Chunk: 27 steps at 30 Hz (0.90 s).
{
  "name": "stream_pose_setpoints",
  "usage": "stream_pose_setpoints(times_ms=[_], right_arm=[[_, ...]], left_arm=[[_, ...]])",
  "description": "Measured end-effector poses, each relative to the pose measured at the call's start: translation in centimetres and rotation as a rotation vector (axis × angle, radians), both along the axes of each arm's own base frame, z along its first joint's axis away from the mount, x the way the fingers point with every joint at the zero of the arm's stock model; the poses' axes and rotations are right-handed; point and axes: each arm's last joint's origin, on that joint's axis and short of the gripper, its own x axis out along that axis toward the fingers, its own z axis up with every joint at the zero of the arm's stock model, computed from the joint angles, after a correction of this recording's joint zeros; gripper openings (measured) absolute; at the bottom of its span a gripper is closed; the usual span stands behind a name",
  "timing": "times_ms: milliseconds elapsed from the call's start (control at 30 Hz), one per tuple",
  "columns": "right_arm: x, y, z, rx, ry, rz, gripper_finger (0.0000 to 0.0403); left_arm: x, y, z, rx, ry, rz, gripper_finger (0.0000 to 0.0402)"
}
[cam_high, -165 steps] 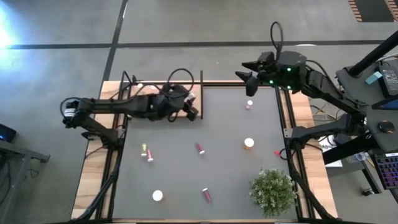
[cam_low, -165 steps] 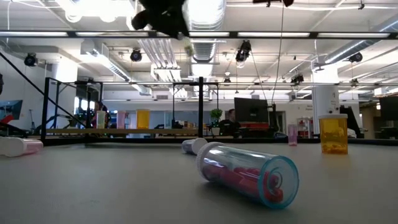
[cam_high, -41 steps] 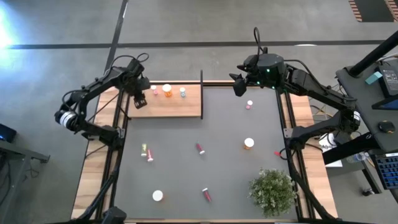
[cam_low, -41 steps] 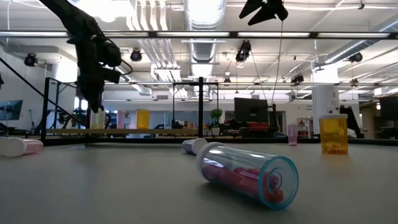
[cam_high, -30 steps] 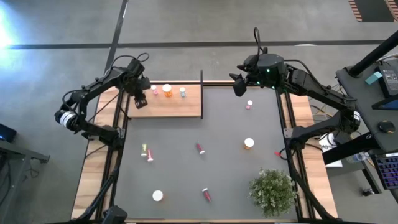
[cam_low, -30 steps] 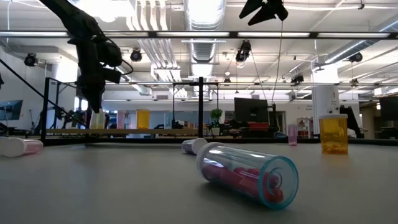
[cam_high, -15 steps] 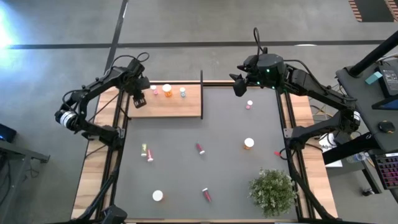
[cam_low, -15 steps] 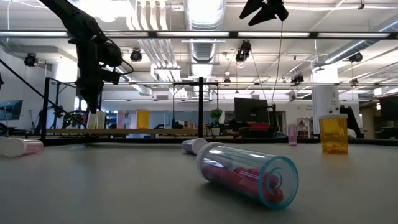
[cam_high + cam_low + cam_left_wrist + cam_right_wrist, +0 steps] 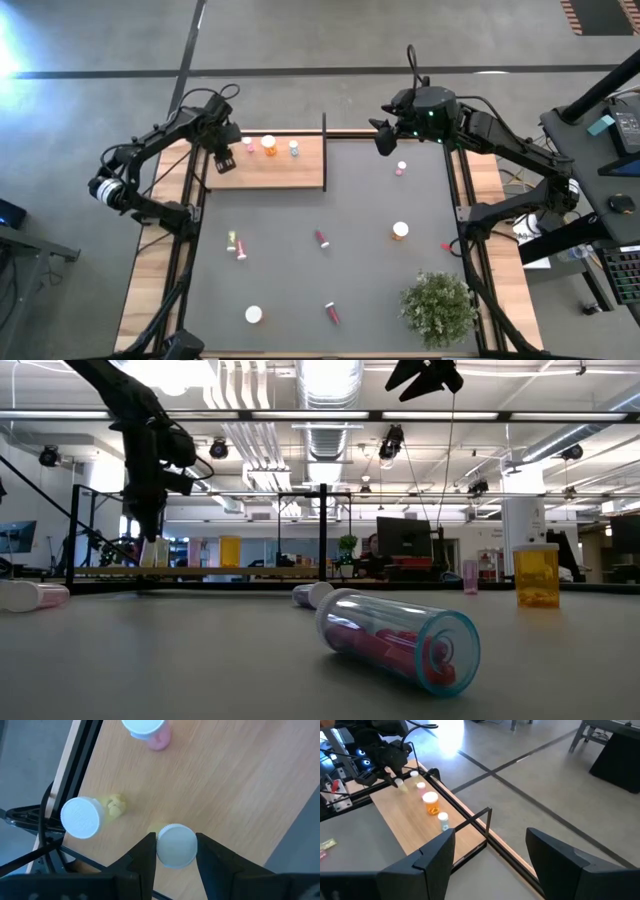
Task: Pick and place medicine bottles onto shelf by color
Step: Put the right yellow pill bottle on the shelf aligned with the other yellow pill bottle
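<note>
Medicine bottles (image 9: 322, 239): several lie loose mid-desk (image 9: 370, 260).
Left gripper (image 9: 175, 842): fingers clasp yellow bottle (image 9: 176, 851) at shelf's (image 9: 300, 172) left end; motionless this past second, release likely next.
Right gripper (image 9: 382, 138): fingers spread, empty, far edge.

Dark grey worktop (image 9: 360, 250) carries a light-wood shelf (image 9: 290, 172) at its far left corner. On the shelf: pink bottle (image 9: 249, 146), orange bottle (image 9: 268, 145), blue-tinted bottle (image 9: 293, 149). Loose on the worktop: bottles (image 9: 322, 239) scattered, some upright, some lying, and a plant (image 9: 438, 308) near the right corner.
</note>
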Motion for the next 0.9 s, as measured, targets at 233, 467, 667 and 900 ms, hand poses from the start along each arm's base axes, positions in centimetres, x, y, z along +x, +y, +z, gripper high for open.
stream_pose_setpoints(times_ms=[233,467,667,900], right_arm=[[0.0,0.0,-0.01,0.0,0.001,0.0,0.0233],[0.0,0.0,-0.01,0.001,0.0,0.0,0.0233],[0.0,0.0,-0.01,0.001,0.0,0.0,0.0233],[0.0,0.0,-0.01,0.001,0.0,0.0,0.0233]], left_arm=[[0.01,-0.02,0.25,0.005,-0.009,0.001,0.0107],[-0.02,-0.14,0.07,-0.01,-0.023,0.024,0.0107],[0.01,-0.15,0.07,-0.012,-0.029,0.023,0.0107],[0.02,-0.14,0.07,-0.012,-0.032,0.022,0.0107]])
